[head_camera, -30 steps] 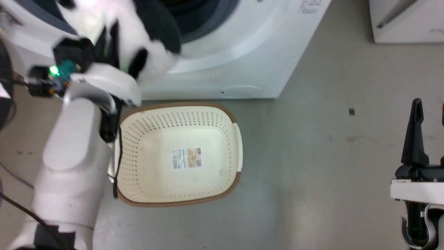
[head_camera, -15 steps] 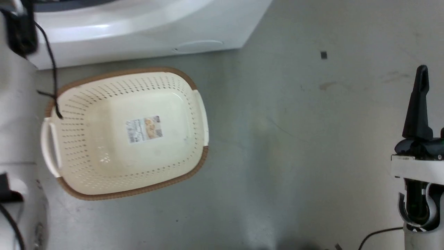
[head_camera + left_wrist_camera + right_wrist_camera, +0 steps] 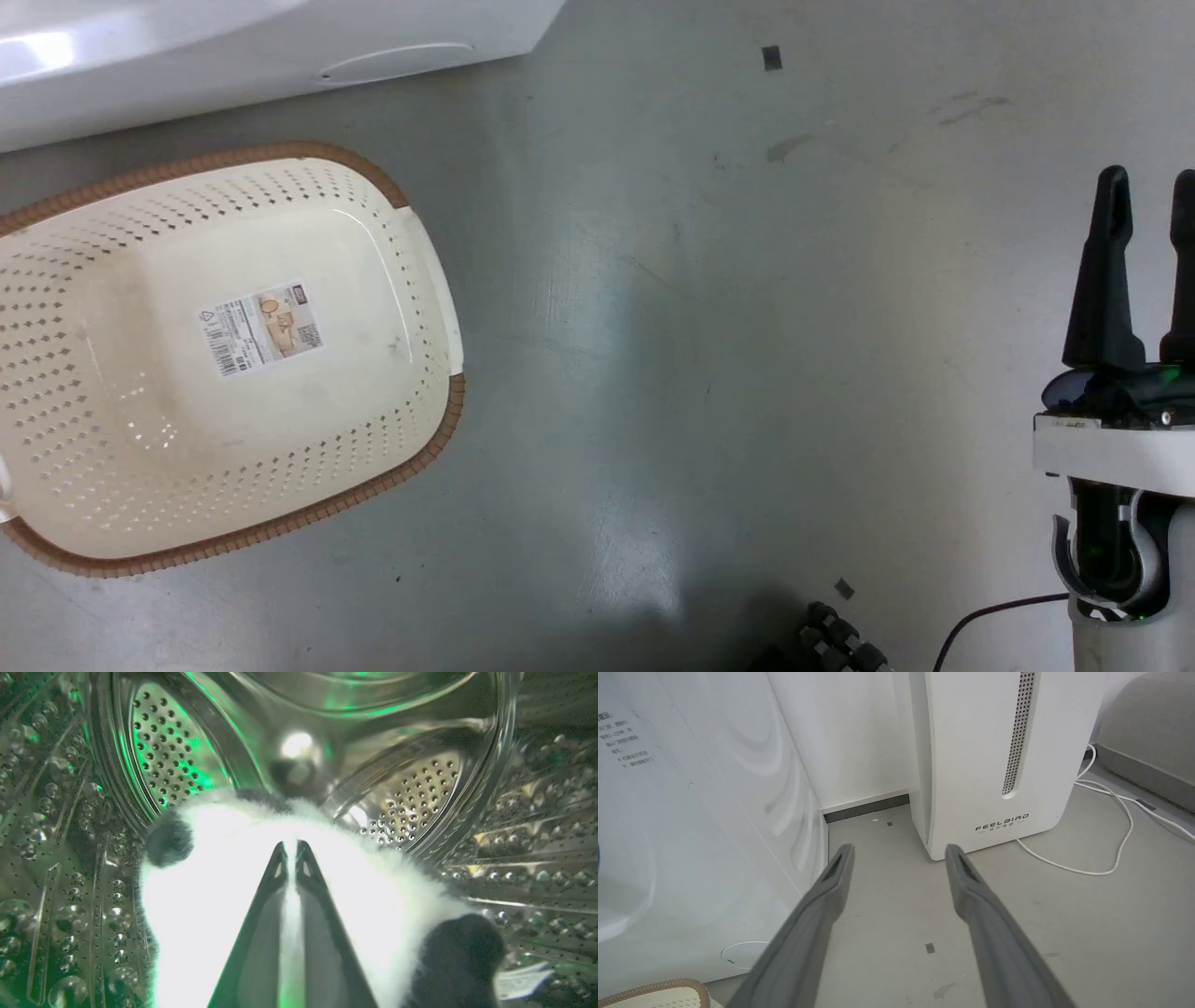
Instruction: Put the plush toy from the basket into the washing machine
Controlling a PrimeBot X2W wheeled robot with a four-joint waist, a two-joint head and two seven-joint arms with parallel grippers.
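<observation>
Pinching a thin strip of white fur, the left gripper (image 3: 289,845) has its jaws nearly together on the plush toy (image 3: 219,896), whose fluffy white body and black patches spread around both dark fingers (image 3: 318,914) inside the washing machine (image 3: 168,751), against its shiny perforated steel wall. The right gripper (image 3: 1145,191) hangs over the grey floor (image 3: 700,327) with jaws apart, well away from the cream perforated basket (image 3: 425,271).

The head camera looks steeply down at the floor (image 3: 709,373), with the basket (image 3: 93,392) at frame left and the base of the washing machine (image 3: 187,65) along the upper left. The left wrist camera sits inside the drum (image 3: 411,793), right up against the plush toy (image 3: 210,896). The right wrist camera looks low across the floor, sharing the basket rim and the machine's base with the head view.
</observation>
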